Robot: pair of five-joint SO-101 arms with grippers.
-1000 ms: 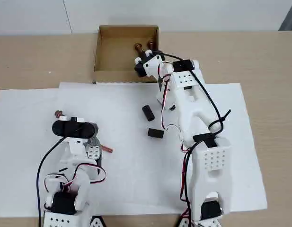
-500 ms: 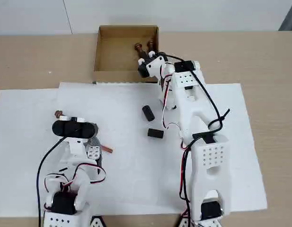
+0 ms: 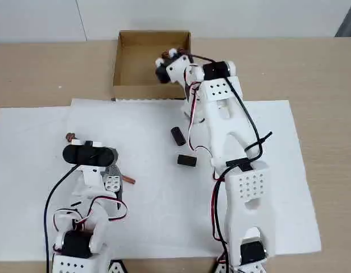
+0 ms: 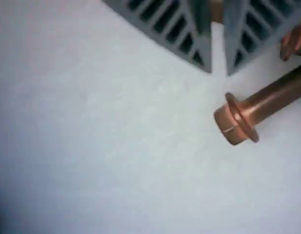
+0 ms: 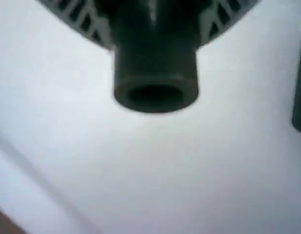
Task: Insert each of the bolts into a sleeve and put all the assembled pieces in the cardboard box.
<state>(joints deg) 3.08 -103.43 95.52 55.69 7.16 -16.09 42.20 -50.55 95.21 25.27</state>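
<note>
Right gripper [image 3: 165,63] clamps a black sleeve [image 5: 155,73], bore outward, over the paper in front of the cardboard box [image 3: 119,57] — likely for drop-off. Left gripper [image 4: 217,66], jaws nearly closed and empty, rests beside a copper bolt [image 4: 240,122] — probably its next pick. Loose sleeves [image 3: 178,135] lie on white paper [image 3: 152,222] covering a wooden table [image 3: 44,68].

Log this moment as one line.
right gripper: shut on sleeve | left gripper: beside bolt on paper

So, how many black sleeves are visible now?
3. The far sleeve and the near sleeve lie loose on the paper; the held sleeve is in the right gripper. The box may hide more.
</note>
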